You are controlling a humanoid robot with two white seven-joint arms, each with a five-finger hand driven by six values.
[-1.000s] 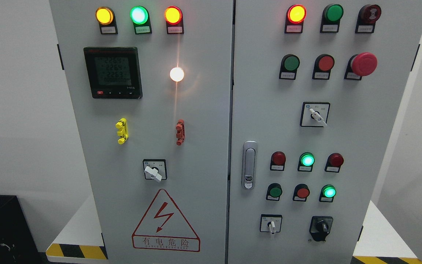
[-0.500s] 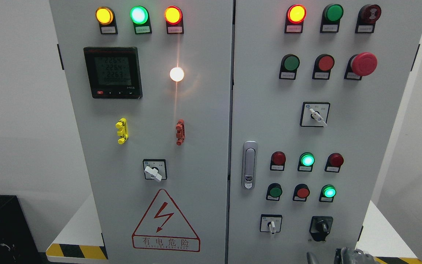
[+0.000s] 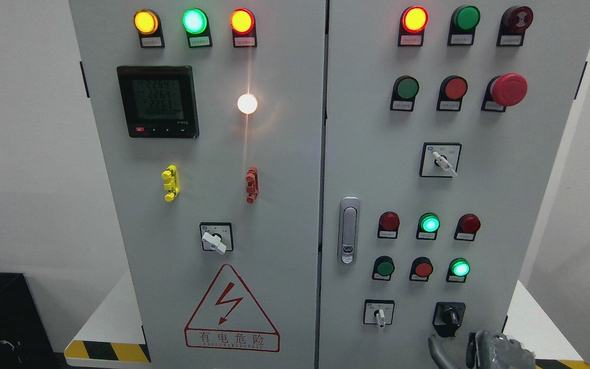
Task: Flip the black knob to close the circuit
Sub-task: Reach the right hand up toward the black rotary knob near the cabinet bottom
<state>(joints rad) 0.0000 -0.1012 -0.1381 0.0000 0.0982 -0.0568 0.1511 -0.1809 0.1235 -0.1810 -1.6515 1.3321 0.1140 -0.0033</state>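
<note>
Black knob [image 3: 449,318] at cabinet's [image 3: 274,169] bottom right corner, not turned yet. Right hand [image 3: 497,351] just below knob, not touching, holding nothing; fingers unclear. Grab, turn left to do.

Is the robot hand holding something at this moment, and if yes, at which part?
Nothing is held. The right hand is just below the black knob, not touching it.

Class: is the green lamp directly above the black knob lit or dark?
Lit. The green lamp above the black knob glows bright, unlike the dark green button nearby.
</note>
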